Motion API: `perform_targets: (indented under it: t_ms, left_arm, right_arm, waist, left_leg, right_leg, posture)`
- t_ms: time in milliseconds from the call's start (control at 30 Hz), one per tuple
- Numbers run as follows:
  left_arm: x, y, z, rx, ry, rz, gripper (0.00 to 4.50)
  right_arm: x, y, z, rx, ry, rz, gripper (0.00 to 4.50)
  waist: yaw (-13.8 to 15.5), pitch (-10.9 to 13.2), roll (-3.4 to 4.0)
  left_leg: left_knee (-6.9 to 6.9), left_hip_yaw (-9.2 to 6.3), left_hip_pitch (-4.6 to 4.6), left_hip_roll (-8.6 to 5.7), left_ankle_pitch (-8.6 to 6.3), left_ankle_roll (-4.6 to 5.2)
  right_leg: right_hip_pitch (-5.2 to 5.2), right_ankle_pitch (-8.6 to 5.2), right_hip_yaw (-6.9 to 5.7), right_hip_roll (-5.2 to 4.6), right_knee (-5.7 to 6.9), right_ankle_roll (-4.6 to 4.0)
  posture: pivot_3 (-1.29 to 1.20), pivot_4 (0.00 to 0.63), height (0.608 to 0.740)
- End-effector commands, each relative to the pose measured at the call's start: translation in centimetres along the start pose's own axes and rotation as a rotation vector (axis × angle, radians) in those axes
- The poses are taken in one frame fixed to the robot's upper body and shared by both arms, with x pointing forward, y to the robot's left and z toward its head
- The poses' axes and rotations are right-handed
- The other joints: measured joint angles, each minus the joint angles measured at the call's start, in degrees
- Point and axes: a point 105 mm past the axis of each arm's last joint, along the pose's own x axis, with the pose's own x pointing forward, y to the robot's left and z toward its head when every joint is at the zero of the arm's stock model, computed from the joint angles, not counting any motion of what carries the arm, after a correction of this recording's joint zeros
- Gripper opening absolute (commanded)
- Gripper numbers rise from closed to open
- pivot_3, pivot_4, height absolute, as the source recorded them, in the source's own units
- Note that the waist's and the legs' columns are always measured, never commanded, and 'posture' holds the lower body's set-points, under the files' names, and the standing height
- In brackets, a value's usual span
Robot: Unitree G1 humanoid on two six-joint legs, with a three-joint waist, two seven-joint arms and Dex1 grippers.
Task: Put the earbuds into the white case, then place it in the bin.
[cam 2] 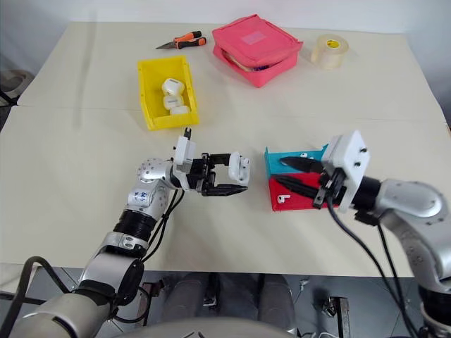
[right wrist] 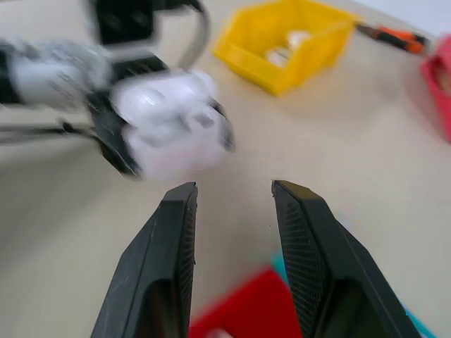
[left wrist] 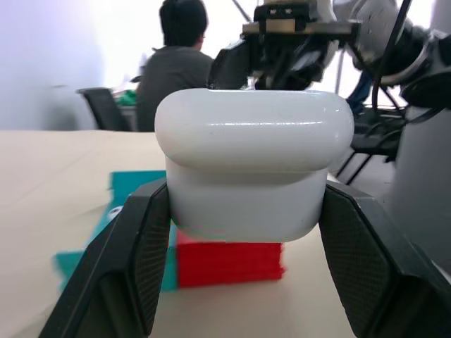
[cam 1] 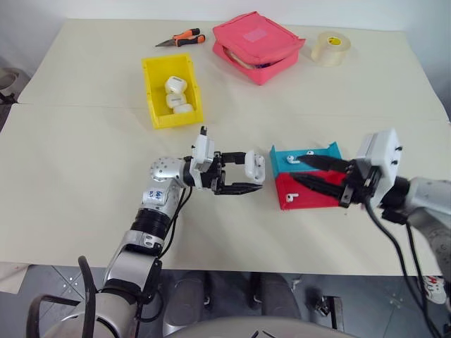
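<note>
A wide cream counter (cam 1: 84, 211) fills most of the head views, a seam crossing it left to right at mid-height. A pale wall (cam 1: 394, 10) runs along the top edge. Grey floor (cam 1: 232, 299) shows at the bottom. In the left wrist view, a seated person (left wrist: 173, 67) and a dark chair (left wrist: 106, 109) sit upper left against bright light.

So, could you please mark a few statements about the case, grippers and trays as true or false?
1. The left gripper is shut on the white case. True.
2. The yellow bin is empty. False: several white cases lie in it.
3. The right gripper has its fingers apart with nothing between them. True.
4. An earbud lies in the blue tray. True.
5. The pink pouch sits inside the bin. False: it lies on the table, apart.
</note>
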Motion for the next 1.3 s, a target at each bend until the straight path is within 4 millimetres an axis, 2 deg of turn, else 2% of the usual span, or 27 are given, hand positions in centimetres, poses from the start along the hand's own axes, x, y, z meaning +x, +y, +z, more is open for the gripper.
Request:
perform_targets:
  t_ms: [33, 167, 300, 667, 867, 1300]
  left_arm:
    - [-0.4, 0.9, 1.3, 0.068, -0.016, 0.040, 2.78]
    - [-1.0, 0.9, 1.7, 0.087, -0.017, 0.067, 2.78]
    - [-1.6, 0.6, 1.8, 0.092, -0.010, 0.088, 2.78]
    - [-1.8, -0.3, 2.0, 0.097, 0.000, 0.084, 2.78]
    - [-1.7, -0.6, 2.0, 0.097, 0.000, 0.078, 2.78]
    - [-1.9, -0.8, 2.1, 0.098, 0.001, 0.092, 2.78]
  right_arm:
    - [-0.9, -2.8, -0.5, -0.029, 0.101, -0.085, 1.76]
    - [-0.7, -4.9, -1.9, -0.062, 0.248, -0.094, 1.76]
    - [0.2, -6.1, -3.4, -0.051, 0.384, -0.062, 1.76]
    - [5.0, -7.8, -4.4, -0.051, 0.571, 0.040, 1.76]
    - [6.8, -8.2, -4.3, -0.077, 0.607, 0.071, 1.76]
    - [8.0, -7.7, -4.4, -0.071, 0.626, 0.131, 1.76]
  waist:
    - [0.0, 0.0, 0.00]
    - [-0.1, 0.0, 0.00]
    - [-0.3, 0.0, 0.01]
    - [-0.2, 0.0, 0.01]
    - [-0.4, 0.0, 0.01]
    - [-0.6, 0.0, 0.01]
  left_leg:
    - [0.00, 0.01, 0.00, 0.00, 0.00, 0.00]
    - [-0.04, 0.05, -0.03, -0.01, 0.00, 0.00]
    - [-0.04, 0.08, -0.11, 0.01, 0.00, 0.00]
    - [-0.01, 0.10, -0.17, -0.01, 0.01, -0.01]
    - [-0.03, 0.10, -0.20, -0.01, 0.01, -0.01]
    - [-0.03, 0.09, -0.20, 0.01, 0.02, -0.04]
  right_leg:
    - [-0.01, 0.00, 0.01, -0.01, 0.01, 0.00]
    - [-0.07, 0.00, 0.02, -0.01, 0.01, 0.00]
    - [-0.15, 0.00, 0.02, -0.01, 0.02, 0.00]
    - [-0.19, 0.01, 0.02, -0.02, 0.03, 0.02]
    - [-0.22, 0.01, -0.01, -0.01, 0.03, 0.02]
    - [-0.23, 0.01, -0.02, 0.00, 0.05, 0.02]
  posture:
    - [0.00, 0.150, 0.740]
    - [0.00, 0.150, 0.740]
    - [0.00, 0.150, 0.740]
    - [0.00, 0.150, 0.740]
    - [0.00, 0.150, 0.740]
    - [0.00, 0.150, 0.740]
